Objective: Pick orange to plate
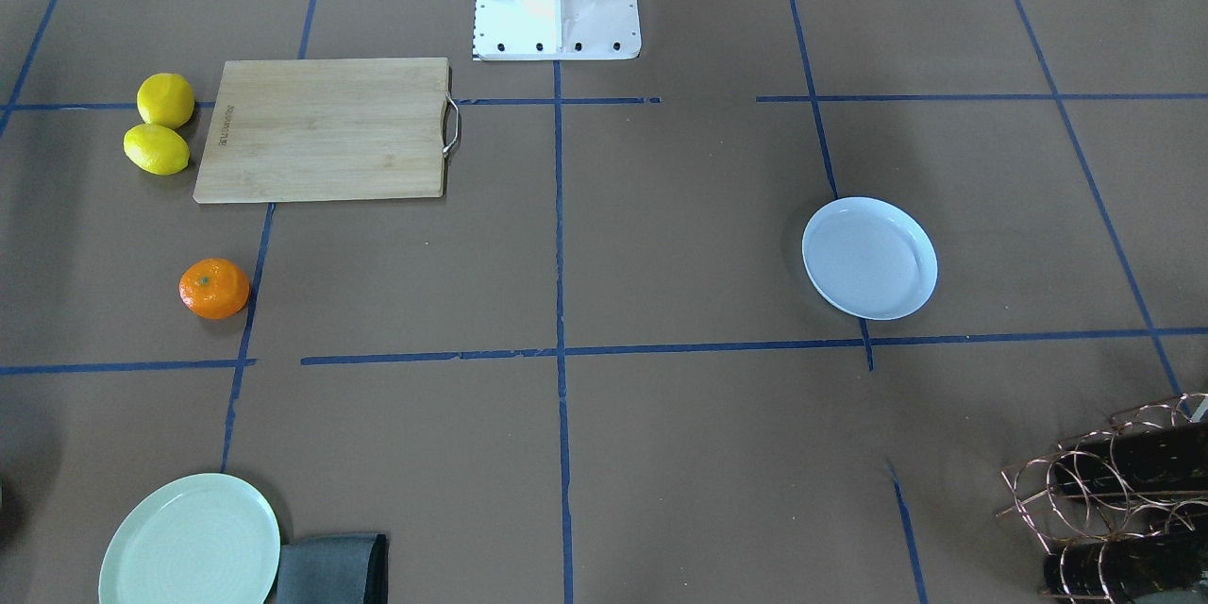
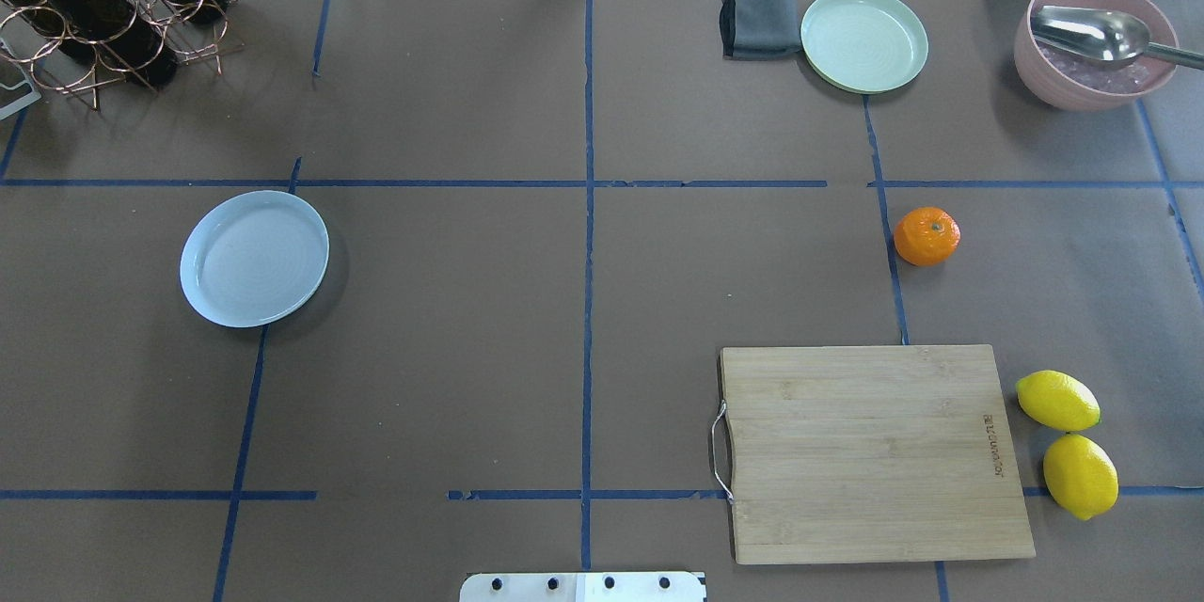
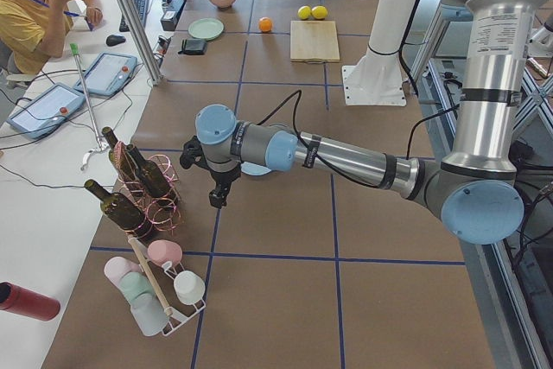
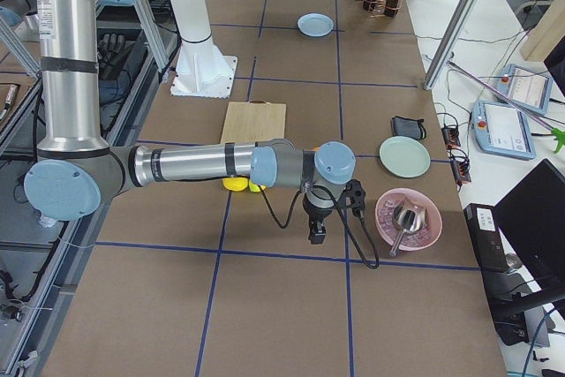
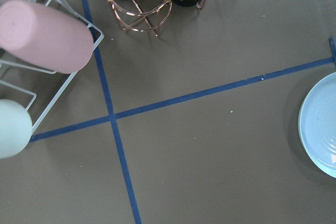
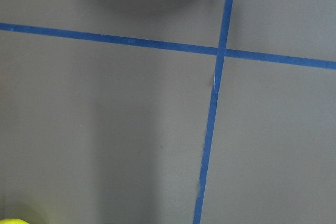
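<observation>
The orange (image 2: 926, 236) lies alone on the brown table, right of centre in the overhead view, and shows at the left in the front view (image 1: 214, 288). The pale bluish-white plate (image 2: 254, 258) sits empty far off on the left half (image 1: 869, 258); its edge shows in the left wrist view (image 5: 320, 129). My left gripper (image 3: 220, 196) shows only in the exterior left view, hanging near the plate and the bottle rack; it is open. My right gripper (image 4: 316, 234) shows only in the exterior right view, beside the pink bowl; it is also open.
A wooden cutting board (image 2: 875, 451) with two lemons (image 2: 1068, 442) beside it lies near the orange. Farther back are a pale green plate (image 2: 863, 39), a grey cloth (image 2: 755, 21) and a pink bowl (image 2: 1091, 42) holding a spoon. A copper bottle rack (image 2: 103, 9) stands back left.
</observation>
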Controlling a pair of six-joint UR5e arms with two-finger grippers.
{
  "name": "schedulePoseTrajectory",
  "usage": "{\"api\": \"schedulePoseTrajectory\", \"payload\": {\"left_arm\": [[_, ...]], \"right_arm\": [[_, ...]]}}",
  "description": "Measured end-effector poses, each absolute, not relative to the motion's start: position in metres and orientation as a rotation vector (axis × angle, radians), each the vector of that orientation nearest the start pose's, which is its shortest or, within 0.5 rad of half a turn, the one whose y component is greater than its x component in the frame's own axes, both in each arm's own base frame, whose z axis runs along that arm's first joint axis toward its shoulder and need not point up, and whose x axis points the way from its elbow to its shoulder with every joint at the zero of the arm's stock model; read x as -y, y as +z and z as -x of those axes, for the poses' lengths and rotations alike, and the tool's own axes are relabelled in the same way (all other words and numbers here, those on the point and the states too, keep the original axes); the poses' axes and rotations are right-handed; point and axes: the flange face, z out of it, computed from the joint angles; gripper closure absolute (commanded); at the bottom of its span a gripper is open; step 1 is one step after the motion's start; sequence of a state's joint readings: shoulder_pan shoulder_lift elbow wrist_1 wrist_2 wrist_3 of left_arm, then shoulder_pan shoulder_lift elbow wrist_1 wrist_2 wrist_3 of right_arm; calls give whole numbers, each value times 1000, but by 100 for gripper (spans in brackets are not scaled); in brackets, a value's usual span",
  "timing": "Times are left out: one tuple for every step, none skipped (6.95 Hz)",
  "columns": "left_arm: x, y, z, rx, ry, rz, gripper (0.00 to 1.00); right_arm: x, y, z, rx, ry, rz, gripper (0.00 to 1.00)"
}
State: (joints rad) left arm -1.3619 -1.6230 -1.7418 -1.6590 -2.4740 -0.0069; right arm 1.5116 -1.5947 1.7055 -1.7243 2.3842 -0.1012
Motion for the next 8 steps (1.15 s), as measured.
{"api": "schedulePoseTrajectory", "payload": {"left_arm": [[512,518,-112,-955,312,-149,0],[503,509,-158,-958,258,-131,0],[493,505,-197,-938,182,-119,0],[485,508,-228,-915,128,-104,0],[480,517,-246,-898,106,-85,0],[481,530,-258,-882,99,-61,1],[486,541,-272,-864,99,-43,4],[491,548,-286,-848,103,-35,15]], "right_arm": [[478,618,-33,815,-132,27,0],[476,620,-32,817,-132,30,0],[475,619,-32,821,-134,29,0],[475,617,-31,828,-137,25,0],[474,617,-31,831,-140,24,0],[474,617,-30,832,-142,24,0],[473,618,-30,833,-143,24,0],[473,618,-30,835,-143,24,0]]}}
